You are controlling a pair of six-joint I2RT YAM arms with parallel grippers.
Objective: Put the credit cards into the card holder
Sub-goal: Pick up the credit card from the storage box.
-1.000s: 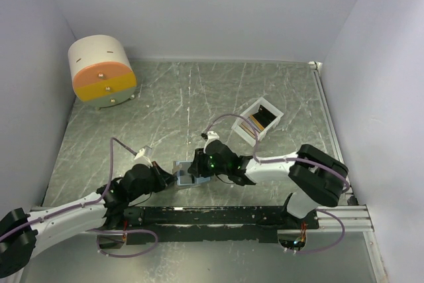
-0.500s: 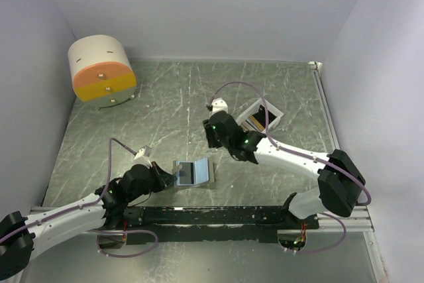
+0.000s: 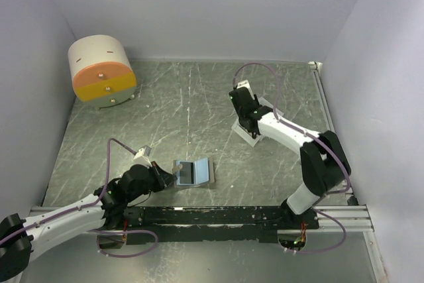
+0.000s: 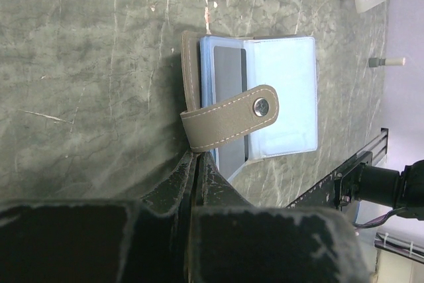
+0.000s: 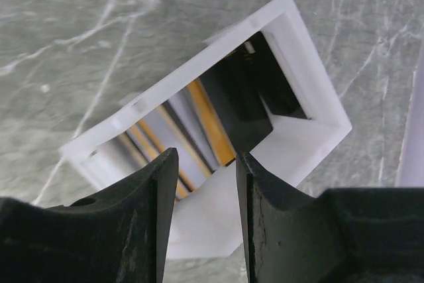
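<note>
The card holder [image 3: 192, 172] lies open near the front, taupe outside and light blue inside. In the left wrist view its snap tab [image 4: 232, 116] crosses the open face, and a dark grey card [image 4: 232, 74] sits in a pocket. My left gripper [image 4: 197, 156] is shut on the edge of the holder's taupe cover; it also shows in the top view [image 3: 167, 178]. My right gripper [image 5: 207, 157] is open and empty, over the near end of the white slotted tray [image 5: 199, 64]. Several credit cards [image 5: 211, 120] stand on edge in the tray, grey, orange-brown and dark.
A rounded cream cabinet with orange, yellow and green drawers stands at the back left. The white tray [image 3: 240, 130] sits at the right, mostly under my right arm. A black rail [image 3: 218, 215] runs along the near edge. Walls close in on both sides.
My right arm has swung from the card holder back and to the right, over the white tray. The holder stays open, held by my left gripper, which has not moved.
</note>
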